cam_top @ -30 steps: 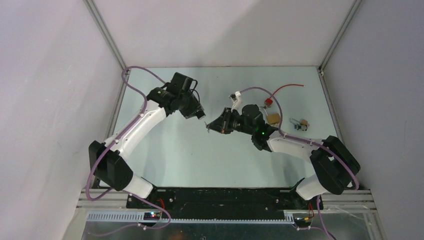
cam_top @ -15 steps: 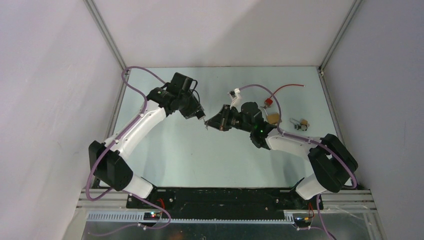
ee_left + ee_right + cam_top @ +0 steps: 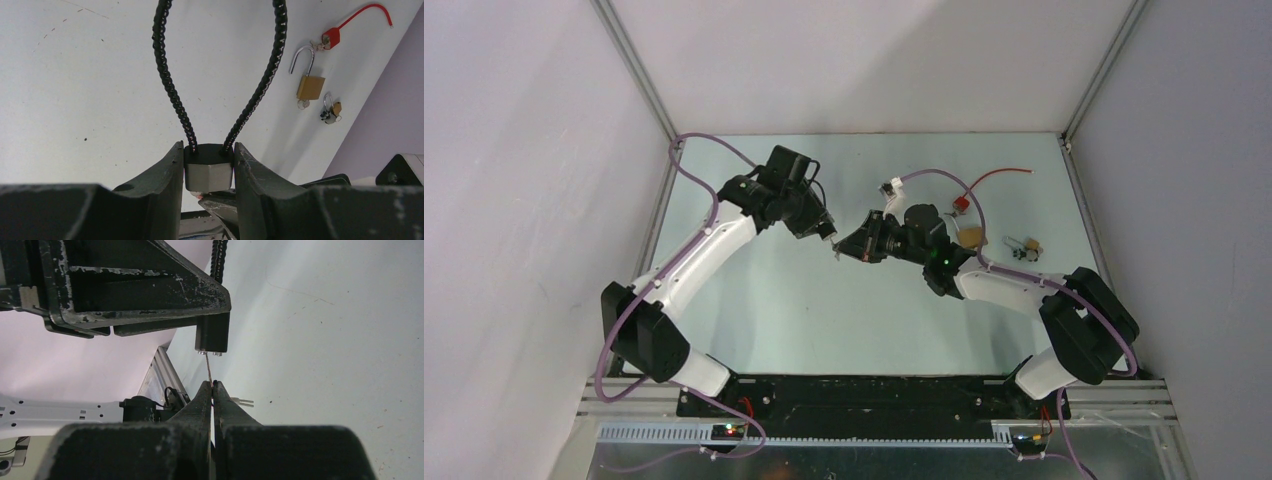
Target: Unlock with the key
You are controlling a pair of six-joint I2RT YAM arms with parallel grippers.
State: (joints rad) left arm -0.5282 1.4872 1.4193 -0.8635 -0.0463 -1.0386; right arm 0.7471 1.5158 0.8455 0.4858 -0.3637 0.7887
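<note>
Noting the cable lock (image 3: 208,170): a short body with a black cap over bare metal, its flanks clamped in my left gripper (image 3: 208,160). The black ribbed cable (image 3: 175,97) rises from the cap as two strands, both ends seated. The key (image 3: 209,372) is a thin bright blade pinched in my right gripper (image 3: 211,387). It stands just beneath the lock's underside with its tip reaching it. Whether it has entered, I cannot tell.

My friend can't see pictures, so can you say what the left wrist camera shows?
The left arm's two dark fingers squeeze a small silver lock with a black ribbed cable loop rising from it. Farther off on the pale table lie a brass padlock with its shackle open, a red cable lock and a tiny brass padlock.
</note>
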